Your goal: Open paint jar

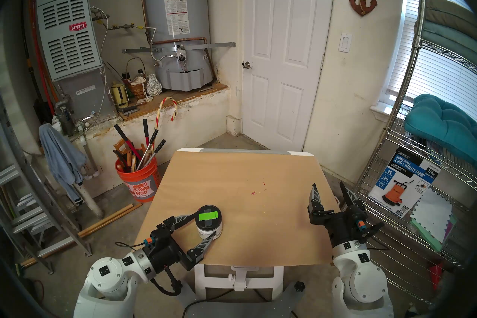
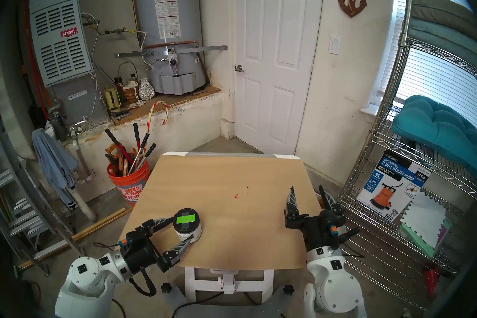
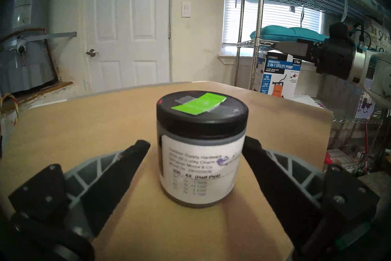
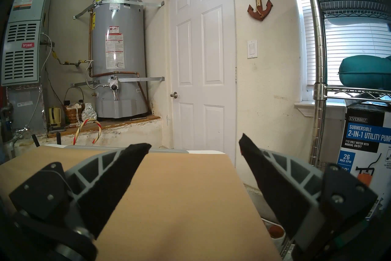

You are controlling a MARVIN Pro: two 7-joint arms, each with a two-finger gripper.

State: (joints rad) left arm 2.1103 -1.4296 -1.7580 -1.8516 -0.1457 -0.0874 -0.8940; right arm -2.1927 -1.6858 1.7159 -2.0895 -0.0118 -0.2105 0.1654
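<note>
Black plastic caps the paint jar (image 1: 209, 222), a squat half-pint tub with a white printed label, and we see its lid (image 3: 202, 110) still seated flat, crossed with grey tape and a bright green rectangle (image 3: 197, 104). The jar stands upright on the tan table top (image 1: 258, 206) near our left front corner, close to the table's left edge.

Our left gripper (image 1: 205, 224) reaches in almost level from that corner with its jaws spread, one finger on either side of the jar. From the left wrist view the left-hand fingertip (image 3: 140, 146) stands clear of the label with bare table showing between, while the other fingertip (image 3: 252, 145) sits just beside the jar's wall; we cannot tell whether it touches. Nothing is pinched.

Our right gripper (image 1: 327, 189) hangs over the table's right edge, well apart from the jar, its jaws spread wide and empty, pointing toward the white panelled door (image 1: 284, 51).

A few small red and pink paint specks (image 1: 254, 192) mark the table's middle. Off the table's left side stands an orange bucket (image 1: 138, 178) full of long-handled tools; behind it rises the grey water heater (image 1: 175, 13). On our right, a wire shelf rack (image 1: 413, 180) carries a utility pump box (image 1: 402, 185) and a teal cushion (image 1: 444, 126).
</note>
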